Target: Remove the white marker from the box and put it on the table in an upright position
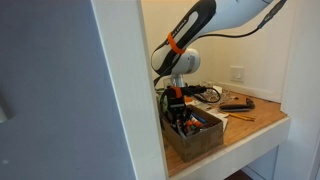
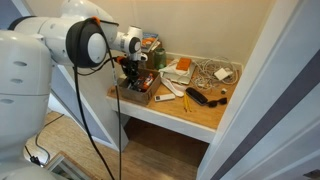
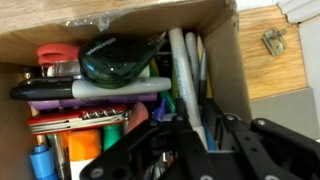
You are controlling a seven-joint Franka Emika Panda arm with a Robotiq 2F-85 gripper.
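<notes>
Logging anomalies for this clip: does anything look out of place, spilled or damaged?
Nothing looks spilled or damaged. The box is crammed: pens and markers lie crosswise in a jumble, and the white marker lies at right angles to them. In an exterior view, loose cables sprawl over the table.

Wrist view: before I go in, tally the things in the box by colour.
White: at least 2, the white marker and one with a black cap
Dark green: 1, a rounded thing
Dark purple: 1, a lying marker
Red: 2, a red piece and a red bar
Orange: 1, an orange piece
Blue: at least 2, a light blue cap and a dark blue cap
Green: 1, a green cap
Total: at least 10 clearly told apart; others too blurred to count.
</notes>
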